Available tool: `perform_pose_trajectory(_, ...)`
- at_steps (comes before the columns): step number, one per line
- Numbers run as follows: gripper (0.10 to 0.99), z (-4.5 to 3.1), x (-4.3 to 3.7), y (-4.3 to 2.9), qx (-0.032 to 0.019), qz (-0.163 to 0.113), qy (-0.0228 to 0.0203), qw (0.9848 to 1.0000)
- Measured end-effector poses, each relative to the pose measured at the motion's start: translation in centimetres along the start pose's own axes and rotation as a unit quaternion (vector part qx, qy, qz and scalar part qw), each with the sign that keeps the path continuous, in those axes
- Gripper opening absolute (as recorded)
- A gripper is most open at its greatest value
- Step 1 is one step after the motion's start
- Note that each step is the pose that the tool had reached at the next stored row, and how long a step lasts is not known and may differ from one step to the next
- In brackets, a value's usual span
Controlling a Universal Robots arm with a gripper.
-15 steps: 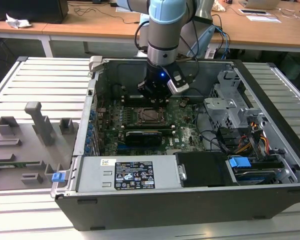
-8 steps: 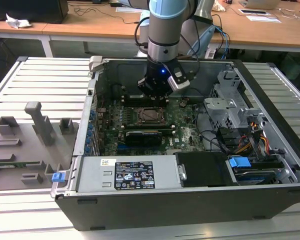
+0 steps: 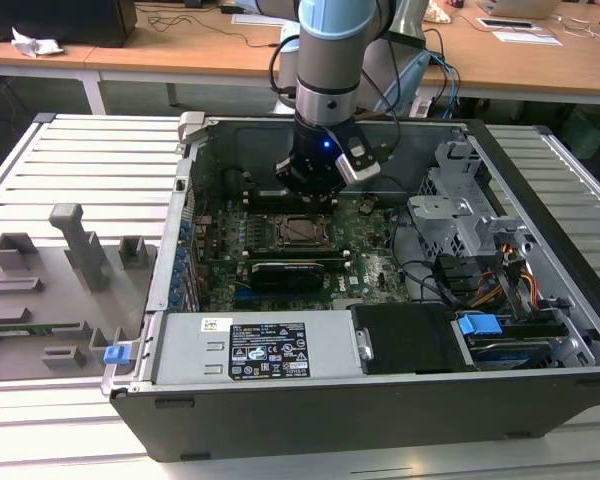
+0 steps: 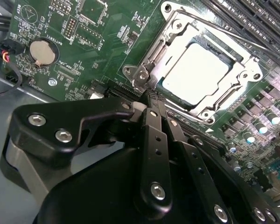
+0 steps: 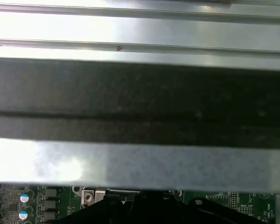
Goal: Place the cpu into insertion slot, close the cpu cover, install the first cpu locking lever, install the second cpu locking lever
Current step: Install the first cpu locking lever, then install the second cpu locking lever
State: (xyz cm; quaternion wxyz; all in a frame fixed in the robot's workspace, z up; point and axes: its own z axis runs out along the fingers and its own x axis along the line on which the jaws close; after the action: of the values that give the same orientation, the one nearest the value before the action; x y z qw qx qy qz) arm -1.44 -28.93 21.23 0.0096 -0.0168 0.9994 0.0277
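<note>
My tool (image 4: 151, 100) is down inside the open computer case (image 3: 540, 390), low over the green motherboard (image 4: 102, 51). In the second wrist view its black fingers (image 4: 156, 140) lie pressed together with no gap between them, so I log them as closed; nothing is held between them. The fingertips end right at the near edge of the socket assembly, beside a corner of the metal frame; whether they actually touch it I cannot tell.

The cpu (image 4: 196, 72) sits flat in the insertion slot (image 4: 170, 91), its pale metal top showing bright through the square cut-out. The cpu cover (image 4: 245, 77) lies down flat around the chip, framing it on all sides. A thin locking lever (image 4: 210, 25) runs along the far edge of the cover, next to the long dark memory slots (image 4: 252, 18).

In the exterior view my tool (image 3: 320, 192) hangs just at the far side of the socket (image 3: 302, 230), which lies near the middle of the board. The black graphics card (image 3: 295, 270) sits just nearer than the socket. A round coin battery (image 4: 42, 52) is well apart from the fingertips. The case rests on a slatted metal table (image 3: 90, 160), with a grey fixture tray (image 3: 50, 290) to the exterior view's left.
</note>
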Motion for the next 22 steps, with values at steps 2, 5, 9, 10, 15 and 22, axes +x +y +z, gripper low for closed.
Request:
perform_pose_trajectory(2,0.106,-0.01,0.0,-0.04,0.0001,0.0,0.0001,1.0)
perform_pose_trajectory(5,0.106,-0.01,0.0,-0.09,0.0,0.0,0.0,1.0)
perform_pose_trajectory(9,0.106,-0.02,0.01,-0.39,0.0,0.0,0.0,1.0)
perform_pose_trajectory(10,0.106,-0.03,0.01,-0.45,0.0001,0.0,0.0,1.0)
perform_pose_trajectory(15,0.106,-0.05,0.03,-0.73,0.0001,0.0,0.0001,1.0)
perform_pose_trajectory(22,0.106,-1.51,0.0,-0.65,0.0002,0.0,0.0001,1.0)
